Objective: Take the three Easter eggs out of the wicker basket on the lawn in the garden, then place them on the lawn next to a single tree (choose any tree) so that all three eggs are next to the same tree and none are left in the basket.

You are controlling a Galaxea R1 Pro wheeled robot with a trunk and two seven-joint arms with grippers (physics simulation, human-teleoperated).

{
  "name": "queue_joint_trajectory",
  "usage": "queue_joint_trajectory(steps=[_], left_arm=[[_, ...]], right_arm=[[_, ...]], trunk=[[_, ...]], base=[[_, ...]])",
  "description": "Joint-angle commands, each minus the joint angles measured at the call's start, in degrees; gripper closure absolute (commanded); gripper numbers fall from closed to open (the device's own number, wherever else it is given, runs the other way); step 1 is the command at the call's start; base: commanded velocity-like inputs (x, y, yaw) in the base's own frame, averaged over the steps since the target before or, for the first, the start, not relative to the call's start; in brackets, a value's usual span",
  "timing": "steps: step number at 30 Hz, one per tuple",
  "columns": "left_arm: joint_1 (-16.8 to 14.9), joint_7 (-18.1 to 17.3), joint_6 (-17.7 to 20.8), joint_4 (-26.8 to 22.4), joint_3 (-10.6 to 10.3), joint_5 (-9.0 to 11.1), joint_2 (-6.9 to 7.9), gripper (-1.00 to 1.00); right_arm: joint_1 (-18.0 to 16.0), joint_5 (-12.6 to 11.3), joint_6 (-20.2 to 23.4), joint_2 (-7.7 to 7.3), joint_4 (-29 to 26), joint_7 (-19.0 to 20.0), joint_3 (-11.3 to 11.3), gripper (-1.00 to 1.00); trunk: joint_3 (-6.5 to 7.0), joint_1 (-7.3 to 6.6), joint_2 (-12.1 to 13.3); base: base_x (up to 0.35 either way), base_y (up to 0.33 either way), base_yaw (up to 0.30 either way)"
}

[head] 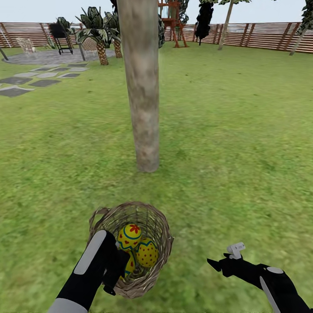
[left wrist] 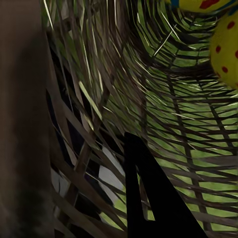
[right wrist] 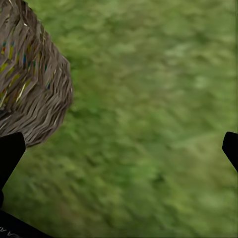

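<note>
The eggs [head: 138,250] lie bunched in the basket [head: 158,226], which hangs from the left pincer over the lawn [head: 243,143] just before the tree [head: 141,87]. None is out yet, and none is being picked yet. The left pincer [head: 116,269] grips the basket's near side beside the eggs; it holds no egg. Next an egg needs a firm grip and a lift. The right pincer [head: 224,256] hovers released, well apart.

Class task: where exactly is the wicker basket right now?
In the head view, the basket hangs over the grass just before the tree trunk, held by the left gripper.
</note>
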Motion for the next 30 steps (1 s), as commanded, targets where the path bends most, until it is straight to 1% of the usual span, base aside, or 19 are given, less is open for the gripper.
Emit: queue_joint_trajectory(steps=[1, 22, 23, 24, 25, 30], left_arm=[[0.0, 0.2, 0.9, 0.0, 0.0, 0.1, 0.0, 1.0], [0.0, 0.3, 0.9, -0.1, 0.1, 0.1, 0.0, 1.0], [0.0, 0.3, 0.9, -0.2, 0.1, 0.1, 0.0, 1.0], [0.0, 0.3, 0.9, -0.2, 0.0, 0.1, -0.02, 1.0], [0.0, 0.3, 0.9, -0.2, 0.0, 0.1, -0.01, 1.0], [0.0, 0.2, 2.0, -0.2, 0.1, 0.1, -0.08, 1.0]], right_arm=[[0.0, 0.0, 0.4, 0.01, -0.1, 0.3, -0.1, -1.0], [0.0, 0.1, 0.4, 0.1, -0.1, 0.3, -0.1, -1.0], [0.0, 0.0, -0.3, 0.1, -0.1, 0.3, 0.0, -1.0], [0.0, 0.0, -2.5, 0.1, -0.1, 0.3, 0.0, -1.0], [0.0, 0.0, -3.9, 0.1, -0.1, 0.3, 0.0, -1.0], [0.0, 0.0, -4.6, 0.1, -0.1, 0.2, 0.0, -1.0]], trunk=[[-0.23, 0.22, -0.4], [-4.0, 4.83, -8.9], [-4.18, 5.05, -9.3], [-4.36, 5.27, -9.7], [-4.54, 5.49, -10.1], [-5.43, 6.59, -12.1]], base=[[0.0, 0.0, 0.0], [0.0, 0.0, 0.0], [0.0, 0.0, 0.0], [0.0, 0.0, 0.0], [0.0, 0.0, 0.0], [0.0, 0.0, 0.0]])
